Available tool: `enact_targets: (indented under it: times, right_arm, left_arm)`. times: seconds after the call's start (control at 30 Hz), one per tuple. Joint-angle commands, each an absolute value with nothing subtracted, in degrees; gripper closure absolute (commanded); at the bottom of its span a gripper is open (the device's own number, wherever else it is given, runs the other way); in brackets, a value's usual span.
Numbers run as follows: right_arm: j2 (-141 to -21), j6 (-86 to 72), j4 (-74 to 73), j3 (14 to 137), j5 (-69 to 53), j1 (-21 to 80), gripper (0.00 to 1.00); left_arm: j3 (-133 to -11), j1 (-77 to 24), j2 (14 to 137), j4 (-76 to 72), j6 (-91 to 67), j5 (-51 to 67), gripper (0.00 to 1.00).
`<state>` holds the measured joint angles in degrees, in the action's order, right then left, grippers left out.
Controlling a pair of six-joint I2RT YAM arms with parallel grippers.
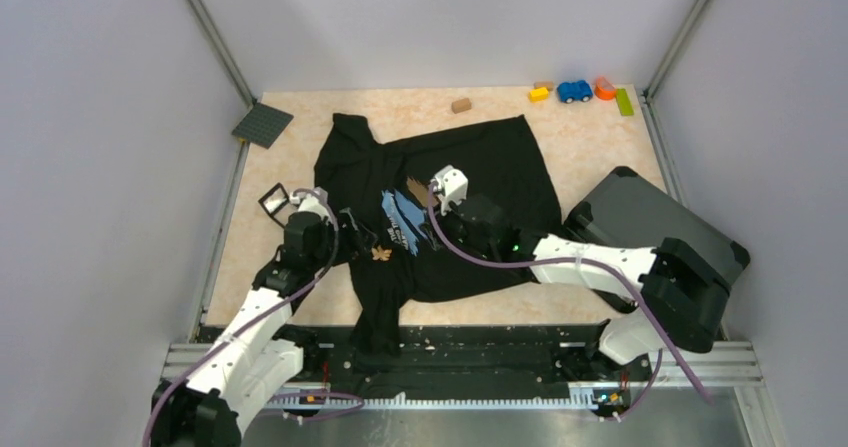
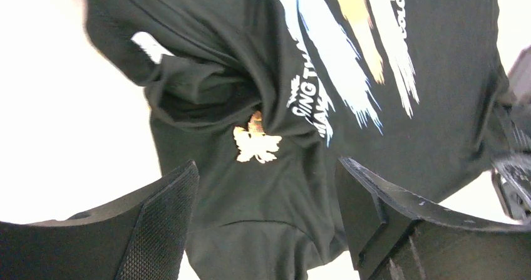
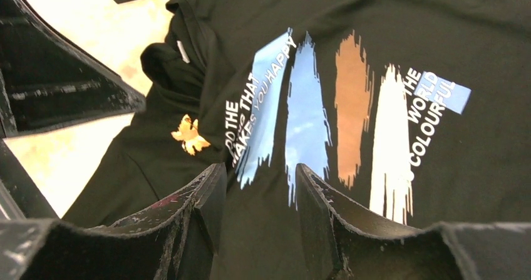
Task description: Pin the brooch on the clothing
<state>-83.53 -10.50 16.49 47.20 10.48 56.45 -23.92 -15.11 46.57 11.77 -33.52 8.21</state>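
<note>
A pale tabletop [image 1: 600, 137] is covered at its middle by a black T-shirt [image 1: 500, 157], laid print-up and bunched into folds near the collar. The left hand [image 2: 264, 167] is held spread wide above those folds. The right hand [image 3: 260, 170] is also parted, with nothing pinched, over the print. The brooch [image 2: 255, 143] is seen lying on the cloth just beside the white lettering, at the edge of the bunched fold. Whether it is fastened cannot be told. If the loose cloth is dragged, the brooch could be tipped into a crease or lost. It is shown as a tiny orange-gold leaf with jagged lobes.
</note>
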Motion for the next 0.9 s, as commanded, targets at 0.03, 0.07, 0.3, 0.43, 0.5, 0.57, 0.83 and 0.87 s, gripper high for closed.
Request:
enact_targets:
  times: [0.03,0.07,0.3,0.43,0.5,0.57,0.83,0.87]
  right_arm:
    - [-78.11,-10.73,9.01,47.01,12.94,55.72,0.52]
    - [-77.68,-11.29,8.33,46.42,12.98,55.68,0.51]
    - [-78.81,-17.28,4.27,44.42,8.53,47.81,0.48]
    - [-79.4,-16.77,2.34,44.98,8.46,43.45,0.48]
    - [-79.57,-16.39,1.96,45.12,8.65,41.6,0.47]
    - [-80.73,-16.27,1.06,45.88,9.73,39.24,0.47]
    - [-90.48,-13.63,-2.7,52.72,12.16,27.62,0.45]
    - [-92.33,-13.16,-3.24,53.87,12.22,26.31,0.45]
  left_arm:
    - [-24.8,-13.81,44.48,16.27,-39.73,-2.58,0.15]
    - [-24.6,-13.17,45.68,16.22,-40.39,-2.88,0.15]
    - [-23.82,-10.05,54.78,10.69,-43.96,1.93,0.2]
    - [-22.93,-10.02,55.65,8.34,-45.07,0.81,0.28]
    - [-21.8,-9.98,55.53,5.88,-45.16,0.59,0.34]
    - [-21.33,-9.95,56.39,3.91,-45.17,0.53,0.4]
    - [-23.48,-9.93,63.53,-1.17,-44.66,0.53,0.38]
    - [-23.87,-9.93,64.31,-1.38,-44.39,0.55,0.39]
